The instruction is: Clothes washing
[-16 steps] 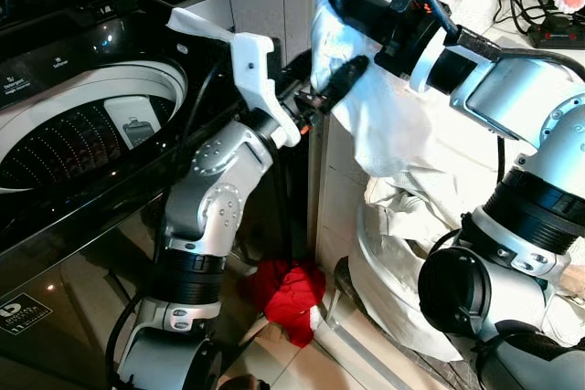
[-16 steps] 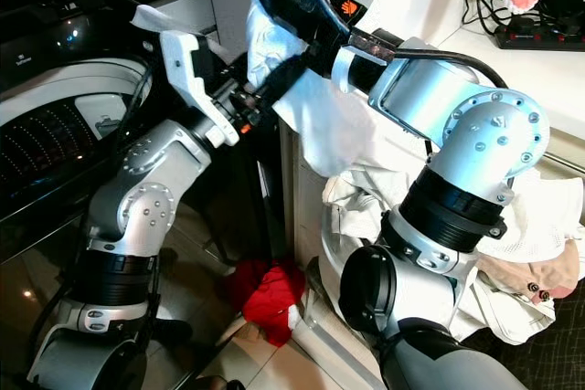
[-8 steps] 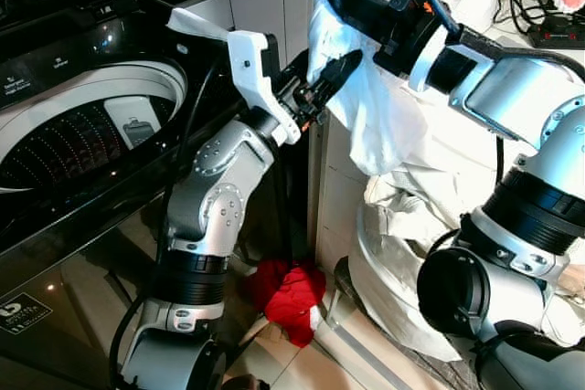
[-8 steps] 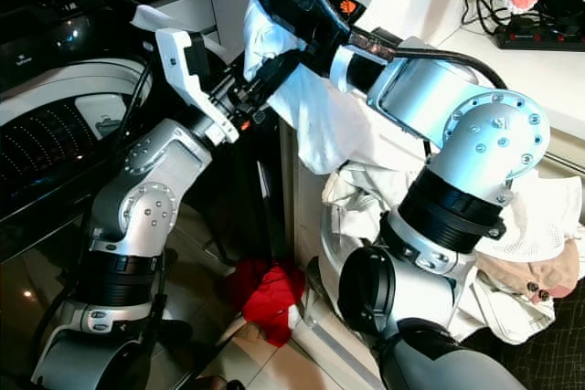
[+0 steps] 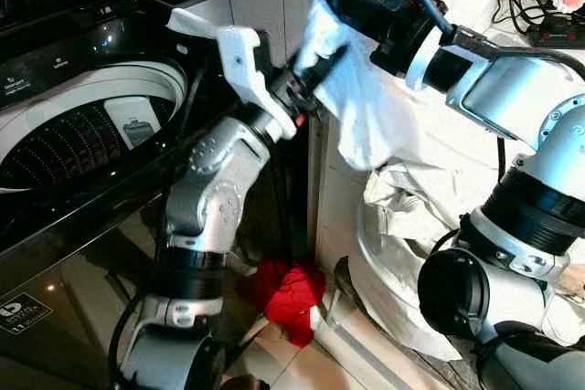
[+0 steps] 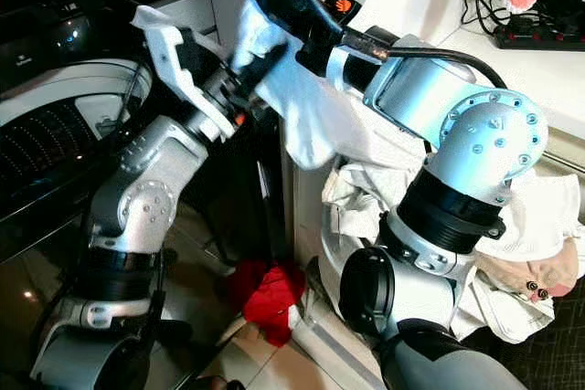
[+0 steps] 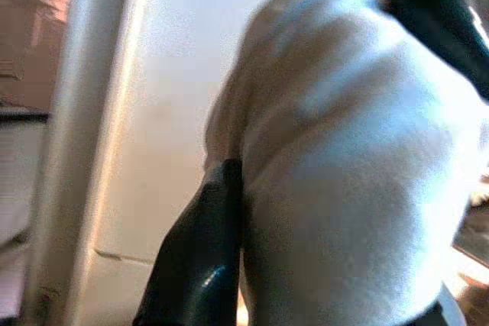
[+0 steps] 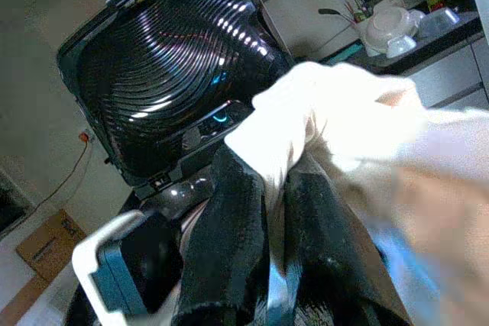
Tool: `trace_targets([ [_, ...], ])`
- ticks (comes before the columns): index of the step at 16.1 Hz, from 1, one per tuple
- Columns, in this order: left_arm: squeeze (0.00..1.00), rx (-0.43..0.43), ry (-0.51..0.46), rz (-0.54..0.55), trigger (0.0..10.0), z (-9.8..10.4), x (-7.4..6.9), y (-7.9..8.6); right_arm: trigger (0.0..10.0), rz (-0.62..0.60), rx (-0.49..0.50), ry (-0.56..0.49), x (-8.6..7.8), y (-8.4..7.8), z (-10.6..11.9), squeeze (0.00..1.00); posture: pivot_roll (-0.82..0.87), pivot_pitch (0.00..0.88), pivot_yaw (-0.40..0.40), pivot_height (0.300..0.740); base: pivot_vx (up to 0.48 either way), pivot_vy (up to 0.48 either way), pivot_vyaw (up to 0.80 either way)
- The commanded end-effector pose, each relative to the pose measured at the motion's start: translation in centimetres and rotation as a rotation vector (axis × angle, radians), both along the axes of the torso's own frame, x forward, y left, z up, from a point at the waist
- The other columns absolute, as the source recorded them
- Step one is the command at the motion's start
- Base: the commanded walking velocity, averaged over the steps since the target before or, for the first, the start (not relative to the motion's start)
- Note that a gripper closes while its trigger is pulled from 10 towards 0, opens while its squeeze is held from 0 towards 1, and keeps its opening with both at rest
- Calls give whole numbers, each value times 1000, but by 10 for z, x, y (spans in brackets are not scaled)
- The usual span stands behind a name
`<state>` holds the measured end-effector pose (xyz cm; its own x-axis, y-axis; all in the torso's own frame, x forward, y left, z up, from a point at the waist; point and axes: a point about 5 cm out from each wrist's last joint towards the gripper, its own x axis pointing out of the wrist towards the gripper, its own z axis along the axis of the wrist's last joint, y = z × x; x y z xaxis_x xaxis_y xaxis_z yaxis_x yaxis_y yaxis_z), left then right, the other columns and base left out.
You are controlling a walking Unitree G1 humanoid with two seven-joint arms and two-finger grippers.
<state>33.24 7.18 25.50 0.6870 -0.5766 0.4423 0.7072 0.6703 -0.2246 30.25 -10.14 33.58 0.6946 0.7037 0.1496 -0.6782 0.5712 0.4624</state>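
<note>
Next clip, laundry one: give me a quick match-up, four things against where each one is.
1. white garment
2. red cloth
3. washing machine drum
4. pile of pale laundry

a. on the floor between the arms
b. below the right arm
c. open, at the robot's left
d. held up by the right gripper

Pairs: 1-d, 2-a, 3-c, 4-b

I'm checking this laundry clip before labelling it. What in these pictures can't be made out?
- Left gripper: in the head views only one of its fingers shows, in front of the white garment, so open or shut is unclear; the left wrist view is blurred.
- Washer drum: its bottom is cut off by the rim and the picture's edge.
- Red cloth on the floor: what garment it is can't be told.
</note>
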Motion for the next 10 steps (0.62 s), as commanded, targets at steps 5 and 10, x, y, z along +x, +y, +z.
trace_targets([
  [5, 0, -14, -21, 95, 0, 7, 7, 19, 10000, 45, 8, -65, -8, 2, 7, 1000, -66, 0, 101, 740, 0, 0, 0],
  [10, 0, 211, -171, 352, 0, 46, 41, 60, 10000, -74, -133, -116, -12, -29, 5, 0, -40, 0, 69, 740, 0, 0, 0],
])
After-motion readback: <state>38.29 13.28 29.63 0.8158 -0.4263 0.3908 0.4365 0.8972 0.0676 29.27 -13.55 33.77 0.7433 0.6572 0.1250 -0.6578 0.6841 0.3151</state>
